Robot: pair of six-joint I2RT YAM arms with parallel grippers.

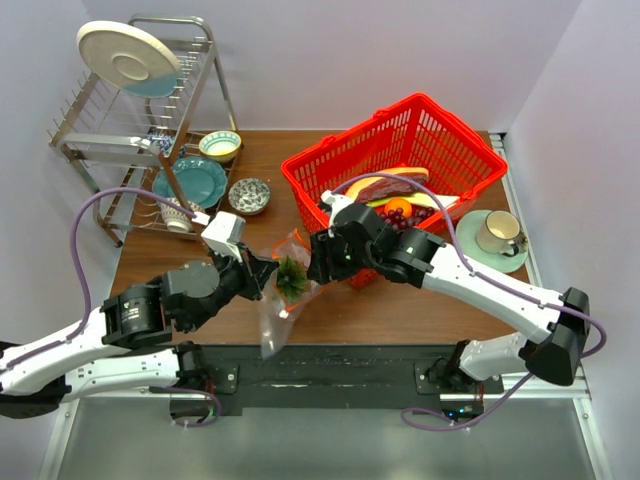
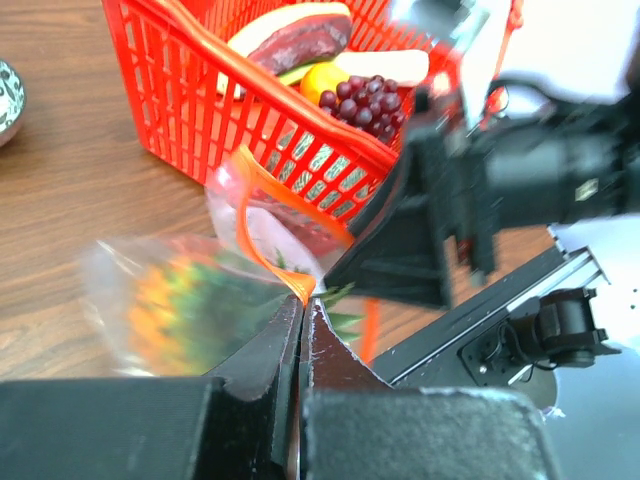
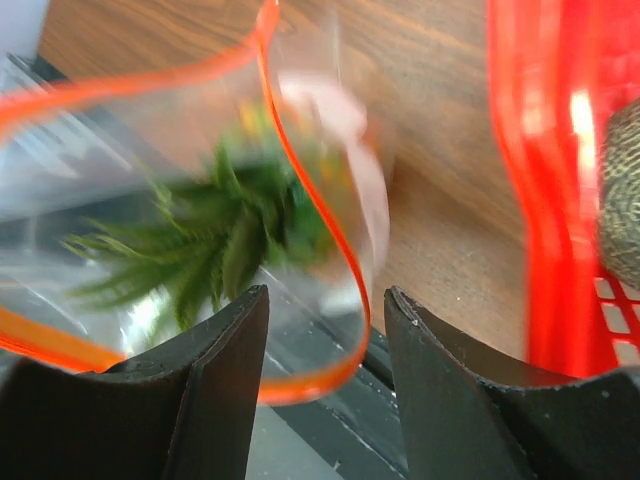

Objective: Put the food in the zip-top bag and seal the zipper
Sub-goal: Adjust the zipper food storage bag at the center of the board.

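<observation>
The zip-top bag (image 1: 275, 318) hangs between my two grippers over the table's front edge. The pineapple is inside it, its green crown (image 1: 292, 276) at the mouth; it also shows in the right wrist view (image 3: 215, 240) and blurred in the left wrist view (image 2: 175, 310). My left gripper (image 1: 264, 277) is shut on the red-orange zipper (image 2: 292, 284) at the bag's mouth. My right gripper (image 3: 327, 295) is open, its jaws either side of the looped zipper strip (image 3: 358, 285) without pinching it. The purple grape bunch (image 1: 400, 216) lies in the red basket (image 1: 440, 115).
The basket stands just right of the bag and also holds a pink-red slice (image 1: 385, 187) and other toy food. A cup on a saucer (image 1: 497, 235) is at the right edge. Bowls (image 1: 248, 195), a teal plate (image 1: 190, 180) and a dish rack (image 1: 130, 110) stand back left.
</observation>
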